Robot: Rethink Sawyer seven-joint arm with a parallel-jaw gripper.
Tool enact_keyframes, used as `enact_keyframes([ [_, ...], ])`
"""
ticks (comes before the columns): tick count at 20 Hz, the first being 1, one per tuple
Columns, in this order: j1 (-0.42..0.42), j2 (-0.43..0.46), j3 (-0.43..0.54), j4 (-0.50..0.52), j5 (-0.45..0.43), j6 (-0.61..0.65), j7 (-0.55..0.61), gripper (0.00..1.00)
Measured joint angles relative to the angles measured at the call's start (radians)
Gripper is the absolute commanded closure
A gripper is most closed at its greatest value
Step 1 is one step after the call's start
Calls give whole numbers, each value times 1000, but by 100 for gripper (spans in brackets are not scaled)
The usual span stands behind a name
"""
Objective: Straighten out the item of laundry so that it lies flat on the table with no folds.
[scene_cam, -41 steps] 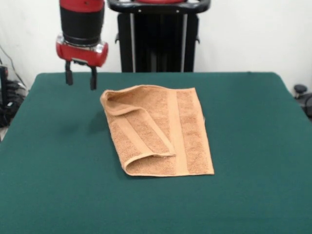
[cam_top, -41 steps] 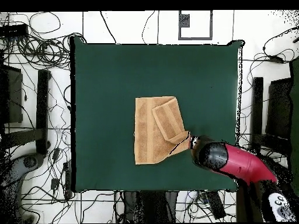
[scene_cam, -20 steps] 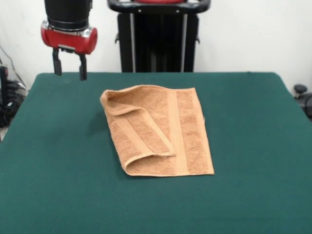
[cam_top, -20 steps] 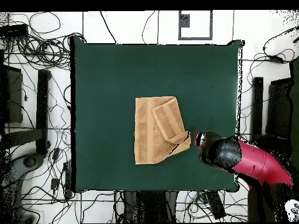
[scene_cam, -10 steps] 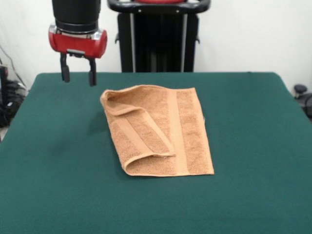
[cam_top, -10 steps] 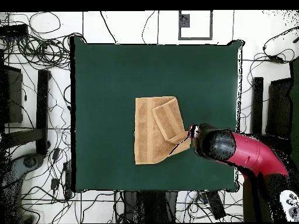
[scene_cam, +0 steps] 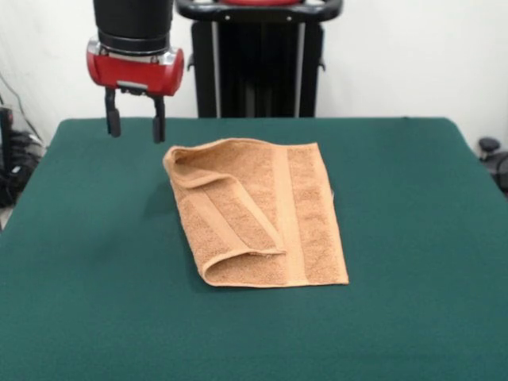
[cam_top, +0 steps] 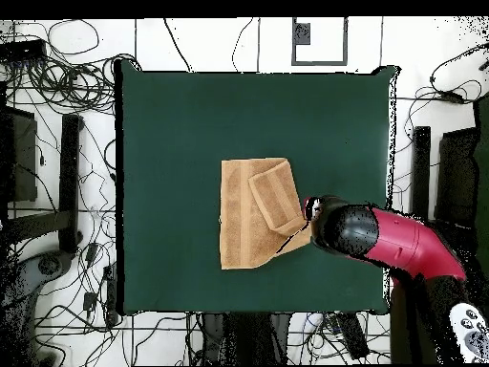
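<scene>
The item of laundry (scene_cam: 258, 210) (cam_top: 253, 212) is an orange-tan towel lying near the middle of the green table (scene_cam: 413, 206) (cam_top: 181, 134). Its left side, as the front view shows it, is folded over onto the rest, so a woven band runs diagonally across the top. My gripper (scene_cam: 136, 125) hangs open and empty above the table, just left of the towel's far left corner. In the overhead view the arm (cam_top: 382, 244) covers the gripper beside the towel's right edge.
The robot's black pedestal (scene_cam: 258, 59) stands behind the table's far edge. Cables and stands (cam_top: 57, 143) lie on the floor around the table. Bare green table surface surrounds the towel on all sides.
The gripper drifted away from the towel and up, then came back toward the towel's far corner. The towel has not moved.
</scene>
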Motion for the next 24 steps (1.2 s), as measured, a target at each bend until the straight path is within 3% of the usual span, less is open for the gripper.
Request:
enact_keyframes([
  [24, 142, 7, 0, -66, 71, 0, 0, 0],
])
